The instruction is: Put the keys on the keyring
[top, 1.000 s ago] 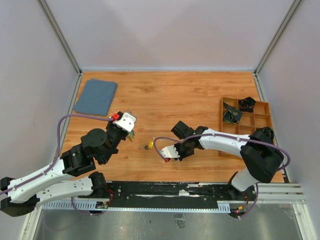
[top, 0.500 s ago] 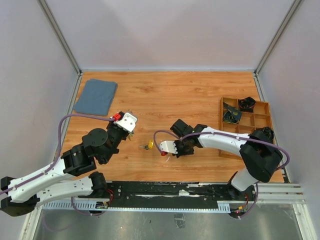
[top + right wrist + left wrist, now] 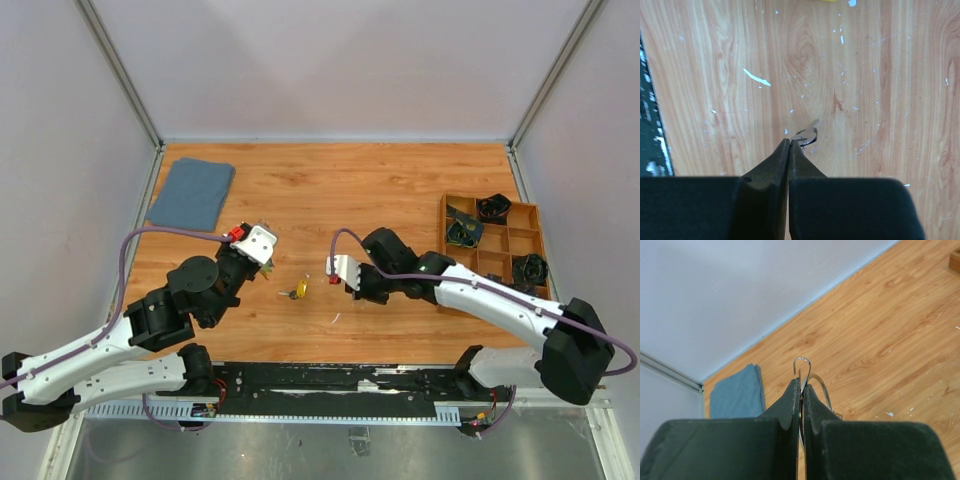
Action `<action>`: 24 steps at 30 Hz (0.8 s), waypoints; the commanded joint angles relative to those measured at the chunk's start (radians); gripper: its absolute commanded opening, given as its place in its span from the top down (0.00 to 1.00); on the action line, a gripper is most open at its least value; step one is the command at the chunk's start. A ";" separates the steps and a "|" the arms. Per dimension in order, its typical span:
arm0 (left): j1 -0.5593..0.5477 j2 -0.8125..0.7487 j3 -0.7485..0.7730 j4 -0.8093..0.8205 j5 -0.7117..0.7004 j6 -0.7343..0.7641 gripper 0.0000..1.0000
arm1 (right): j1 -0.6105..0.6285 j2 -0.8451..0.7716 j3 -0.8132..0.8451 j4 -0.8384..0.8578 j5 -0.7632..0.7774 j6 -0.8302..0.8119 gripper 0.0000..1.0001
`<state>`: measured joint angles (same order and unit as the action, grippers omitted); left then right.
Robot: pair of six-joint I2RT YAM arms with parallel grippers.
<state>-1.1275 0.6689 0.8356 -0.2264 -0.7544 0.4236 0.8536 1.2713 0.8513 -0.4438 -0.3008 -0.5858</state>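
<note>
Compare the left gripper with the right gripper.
The left gripper is shut on the keyring, a silver wire loop; the right gripper pinches what seems a tiny silver key. The left gripper points out across the table toward the wall; the right gripper points down at it at a slant. Both have closed jaws.

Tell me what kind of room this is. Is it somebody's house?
Not a house, most likely a robot lab's test booth. A left arm and a right arm are bolted at the edge of a wooden table, plain grey walls box it in, and a divided tray holds black bits.
</note>
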 commanded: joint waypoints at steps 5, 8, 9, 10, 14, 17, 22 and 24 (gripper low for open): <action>0.005 0.008 0.026 0.027 0.048 -0.033 0.99 | -0.055 -0.145 0.048 0.008 -0.200 0.274 0.99; 0.006 0.015 0.028 0.025 0.069 -0.041 0.99 | -0.070 -0.181 0.078 -0.011 -0.252 0.325 0.99; 0.005 0.019 0.028 0.025 0.078 -0.043 0.99 | -0.078 -0.189 0.087 -0.014 -0.273 0.346 0.99; 0.006 0.023 0.029 0.024 0.087 -0.045 0.99 | -0.087 -0.197 0.100 -0.014 -0.300 0.367 0.99; 0.006 0.032 0.034 0.019 0.135 -0.056 0.99 | -0.129 -0.218 0.170 -0.014 -0.425 0.446 0.99; 0.006 0.031 0.038 0.021 0.180 -0.060 0.99 | -0.163 -0.227 0.217 -0.011 -0.476 0.497 0.99; 0.005 0.041 0.060 0.018 0.280 -0.046 0.99 | -0.214 -0.214 0.303 -0.007 -0.534 0.576 0.99; 0.005 0.057 0.077 0.010 0.325 -0.037 0.99 | -0.216 -0.211 0.335 -0.005 -0.550 0.585 1.00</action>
<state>-1.1275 0.7109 0.8490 -0.2375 -0.5411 0.3763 0.6594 1.0592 1.1160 -0.4500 -0.7647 -0.0792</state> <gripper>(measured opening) 0.027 0.009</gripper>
